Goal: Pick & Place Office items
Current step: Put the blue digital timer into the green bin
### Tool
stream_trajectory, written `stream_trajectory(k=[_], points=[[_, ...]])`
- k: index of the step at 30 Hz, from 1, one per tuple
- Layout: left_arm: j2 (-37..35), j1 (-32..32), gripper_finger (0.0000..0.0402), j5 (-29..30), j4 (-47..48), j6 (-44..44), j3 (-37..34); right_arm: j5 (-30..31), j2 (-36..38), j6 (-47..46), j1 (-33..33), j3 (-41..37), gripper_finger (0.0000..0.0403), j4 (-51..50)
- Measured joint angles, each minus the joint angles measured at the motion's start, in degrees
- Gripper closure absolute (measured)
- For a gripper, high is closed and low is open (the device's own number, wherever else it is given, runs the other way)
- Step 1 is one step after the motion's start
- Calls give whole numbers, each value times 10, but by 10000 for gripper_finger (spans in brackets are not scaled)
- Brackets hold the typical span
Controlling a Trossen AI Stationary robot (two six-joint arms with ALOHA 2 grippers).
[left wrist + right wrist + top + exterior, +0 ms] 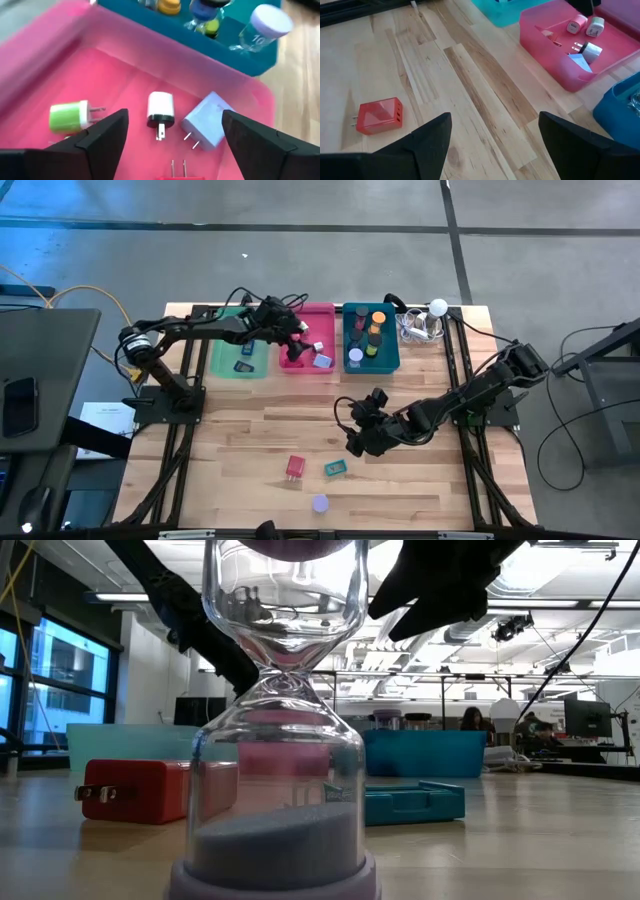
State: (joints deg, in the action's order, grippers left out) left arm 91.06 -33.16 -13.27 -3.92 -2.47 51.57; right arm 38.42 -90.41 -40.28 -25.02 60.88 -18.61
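Already most items lie in the pink tray (pixel 300 361) and its neighbours, the left gripper (pixel 172 150) hanging spread and empty over it, while a red charger (pixel 294 468), a teal block (pixel 335 468) and a lavender sand timer (pixel 320 503) wait well apart from it, near the spread, empty right gripper (pixel 492 145).

3 trays (pixel 240 368) behind, 3 items (pixel 334 468) before

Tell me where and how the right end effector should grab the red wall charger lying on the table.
Come straight down on the red wall charger and close across its two long flat sides, clear of the prongs at one end. It lies flat on open table, apart from the teal block, so top access looks free.
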Motion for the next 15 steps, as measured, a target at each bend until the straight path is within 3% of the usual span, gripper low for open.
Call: stream_trajectory(k=[15], points=[[-209, 56, 86, 0, 58, 33, 0, -4, 0, 16, 0, 0, 115, 0]])
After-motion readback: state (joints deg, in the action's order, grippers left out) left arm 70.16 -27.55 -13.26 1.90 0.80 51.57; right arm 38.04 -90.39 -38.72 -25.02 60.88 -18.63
